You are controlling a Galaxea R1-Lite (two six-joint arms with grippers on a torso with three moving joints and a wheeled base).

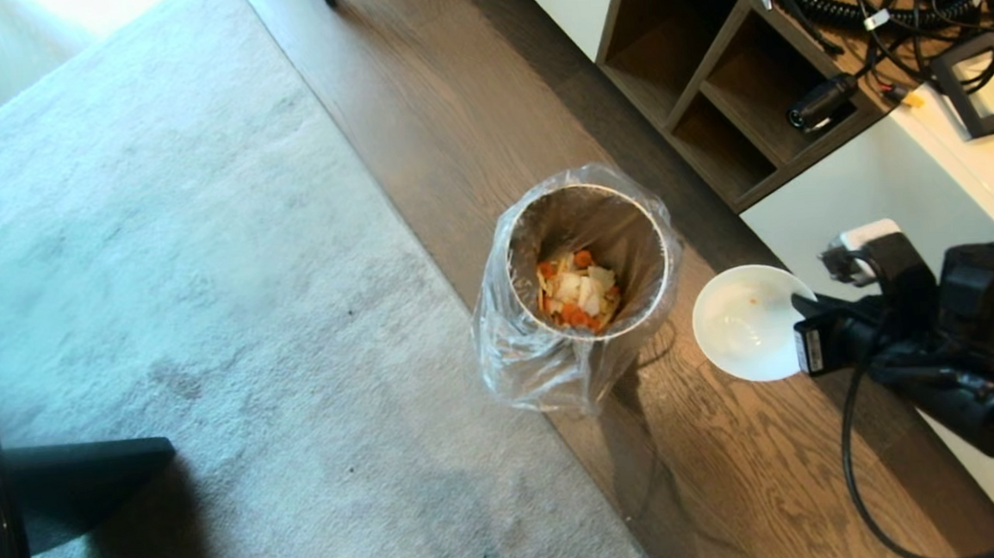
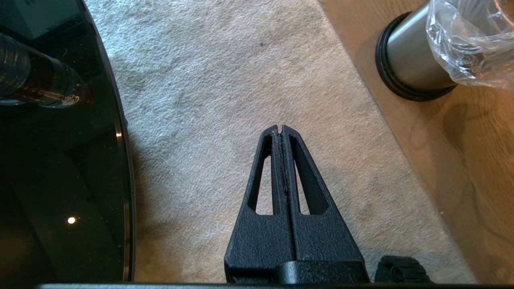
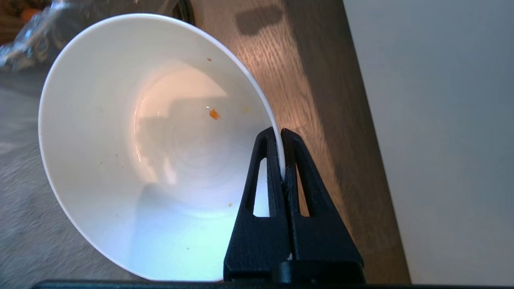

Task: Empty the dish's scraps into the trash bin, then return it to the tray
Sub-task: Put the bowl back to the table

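The dish is a plain white deep bowl, held in the air to the right of the trash bin. My right gripper is shut on the dish at its rim, one finger inside, one outside. Only a few tiny orange crumbs cling inside it. The scraps, orange, white and pale yellow pieces, lie at the bottom of the bag-lined metal trash bin. My left gripper hangs shut and empty over the carpet. The tray is out of view.
A grey carpet covers the floor left of the bin; a wood floor strip runs under bin and dish. A wooden shelf unit with cables stands at the back right. A dark glass tabletop lies beside my left gripper.
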